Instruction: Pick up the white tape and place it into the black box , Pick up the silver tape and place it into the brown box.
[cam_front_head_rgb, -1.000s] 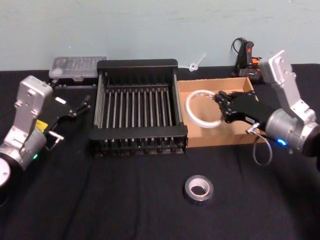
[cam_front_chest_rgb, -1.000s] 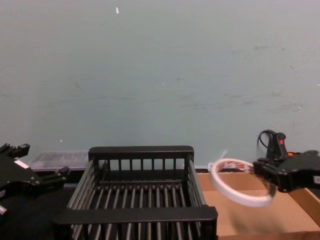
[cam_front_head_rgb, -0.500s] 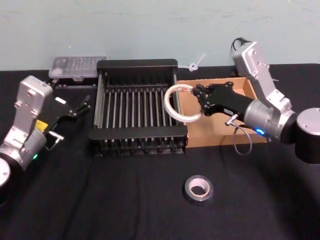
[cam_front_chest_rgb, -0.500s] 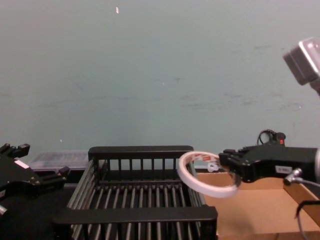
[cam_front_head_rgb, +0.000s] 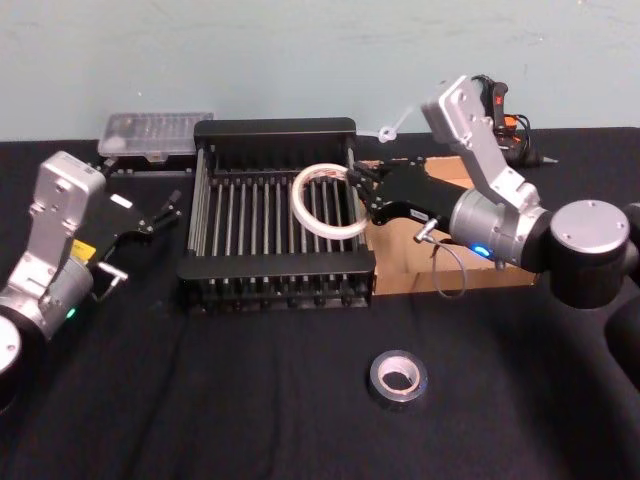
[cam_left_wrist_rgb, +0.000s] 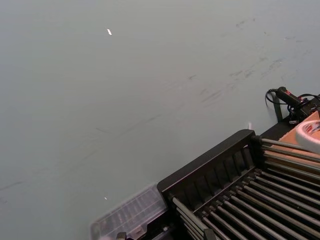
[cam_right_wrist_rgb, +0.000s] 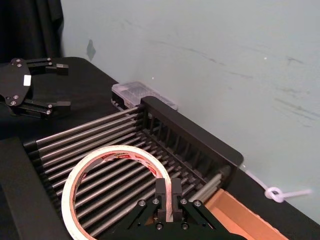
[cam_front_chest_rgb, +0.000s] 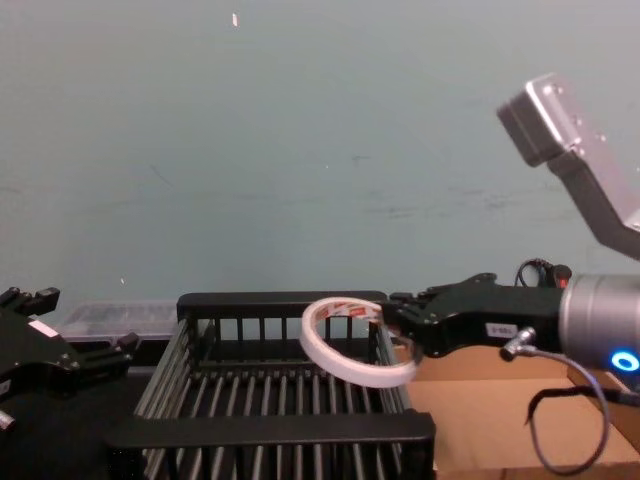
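— Far left of the desk (cam_front_head_rgb: 250, 400)?
— Left gripper (cam_front_head_rgb: 160, 213), parked beside the black box (cam_front_head_rgb: 275, 275), off the cloth, jaws apart, holding nothing. Behind it, by the wall, a clear plastic case (cam_front_head_rgb: 155, 133).

— And the middle?
— Black box standing square on the desk, barred floor bare. Above its right half, the white tape (cam_front_head_rgb: 325, 200), lifted clear of the bars and tilted, red print showing along the inner face in the right wrist view (cam_right_wrist_rgb: 116, 167).

— Held how?
— Pinched at its right edge by the right gripper (cam_front_head_rgb: 362, 190), jaws clamped across the band, one finger inside the ring and one outside. Arm reaching in from the right across the brown box (cam_front_head_rgb: 455, 280).

— Further right?
— Brown box touching the black box's right wall, mostly hidden under the arm. Behind it, a dark tool with a red part (cam_front_head_rgb: 497, 110) near the wall.

— Silver tape?
— Silver tape (cam_front_head_rgb: 398, 377) lying flat on the desk in front of the boxes, well apart from both grippers.
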